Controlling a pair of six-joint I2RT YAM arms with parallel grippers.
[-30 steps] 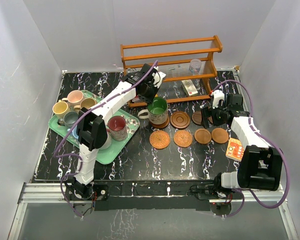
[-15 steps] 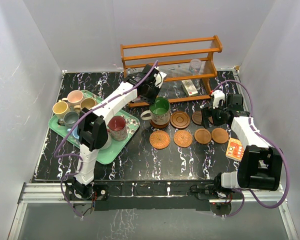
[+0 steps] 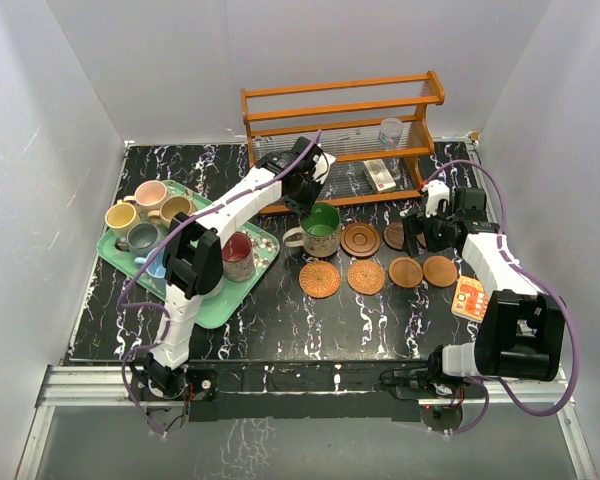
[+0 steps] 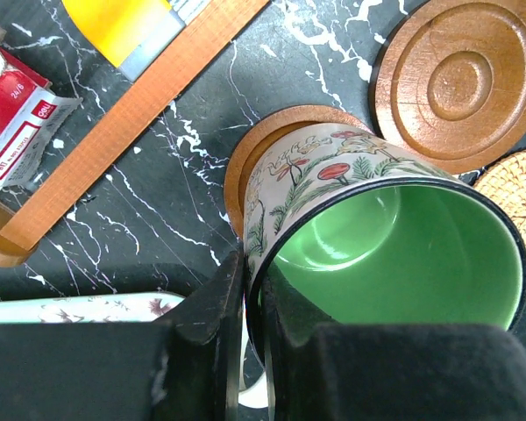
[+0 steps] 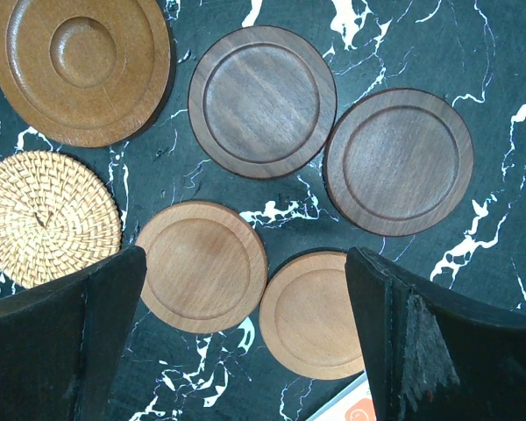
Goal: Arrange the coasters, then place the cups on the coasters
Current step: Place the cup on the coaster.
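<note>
A green-lined cup with a mushroom pattern point(image 4: 386, 254) hangs tilted over a plain brown coaster point(image 4: 254, 149); whether it touches I cannot tell. My left gripper point(image 4: 252, 289) is shut on its rim, one finger inside and one outside. From above, this cup point(image 3: 320, 228) sits left of a ringed coaster point(image 3: 360, 239). Two woven coasters point(image 3: 320, 279) point(image 3: 366, 276) and two pale wooden ones point(image 3: 406, 272) point(image 3: 440, 271) form the near row. My right gripper point(image 5: 245, 263) hovers open over the pale coasters point(image 5: 202, 267), holding nothing. Several cups, among them a maroon one point(image 3: 237, 253), stand on the green tray point(image 3: 215, 300).
A wooden rack point(image 3: 340, 130) at the back holds a glass tumbler point(image 3: 390, 131) and a red-and-white box point(image 3: 382, 176). An orange card point(image 3: 470, 297) lies right of the coasters. Two dark coasters point(image 5: 263, 101) point(image 5: 399, 162) lie below the right wrist.
My left arm has carried the green cup slightly right and toward me, lower over the plain coaster. The right arm has not moved.
</note>
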